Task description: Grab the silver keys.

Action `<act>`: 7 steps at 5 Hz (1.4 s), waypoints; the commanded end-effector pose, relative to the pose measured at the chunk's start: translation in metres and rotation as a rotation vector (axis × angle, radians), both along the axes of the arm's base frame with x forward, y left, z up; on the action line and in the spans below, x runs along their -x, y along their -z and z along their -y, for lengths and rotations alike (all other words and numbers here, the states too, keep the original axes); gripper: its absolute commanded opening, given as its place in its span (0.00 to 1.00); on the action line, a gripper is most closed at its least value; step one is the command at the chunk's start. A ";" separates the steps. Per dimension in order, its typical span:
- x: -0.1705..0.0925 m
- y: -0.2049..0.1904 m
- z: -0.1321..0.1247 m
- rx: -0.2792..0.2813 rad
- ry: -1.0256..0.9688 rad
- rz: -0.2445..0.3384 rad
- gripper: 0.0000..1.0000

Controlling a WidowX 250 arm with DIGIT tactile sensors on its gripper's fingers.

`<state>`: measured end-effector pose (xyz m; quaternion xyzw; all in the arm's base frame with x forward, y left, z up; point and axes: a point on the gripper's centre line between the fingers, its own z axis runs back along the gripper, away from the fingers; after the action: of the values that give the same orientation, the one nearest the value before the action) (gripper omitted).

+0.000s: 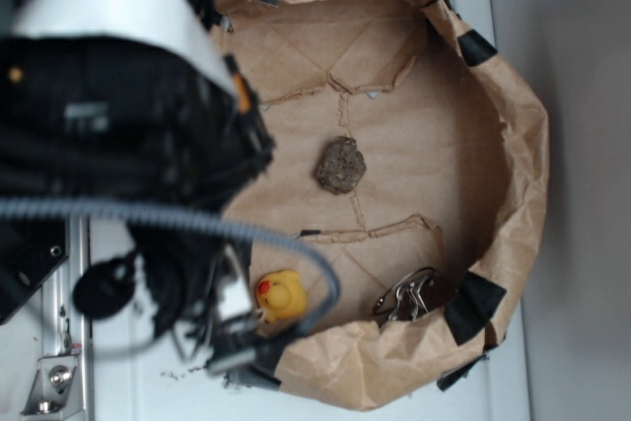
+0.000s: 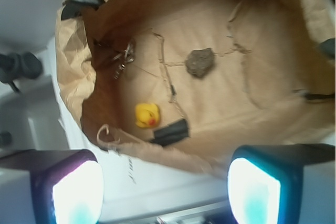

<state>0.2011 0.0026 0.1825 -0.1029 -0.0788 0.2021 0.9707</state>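
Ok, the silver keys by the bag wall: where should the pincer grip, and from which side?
Probably grip the silver keys across the bunched middle, coming straight down from above. They lie flat on the paper floor close to the crumpled wall, so a sideways approach looks blocked. The pincer is open.

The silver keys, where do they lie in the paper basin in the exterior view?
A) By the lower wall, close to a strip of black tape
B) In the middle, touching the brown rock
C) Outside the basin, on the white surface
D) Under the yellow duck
A: the silver keys lie by the lower wall beside a strip of black tape, apart from the brown rock and the yellow duck.
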 end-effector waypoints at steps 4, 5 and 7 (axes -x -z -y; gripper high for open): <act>-0.063 0.049 -0.023 0.141 -0.156 0.194 1.00; -0.072 0.057 -0.016 0.166 -0.142 0.183 1.00; -0.078 0.074 0.004 0.143 -0.054 0.187 1.00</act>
<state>0.2758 -0.0011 0.1005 -0.1859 -0.1437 0.2336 0.9435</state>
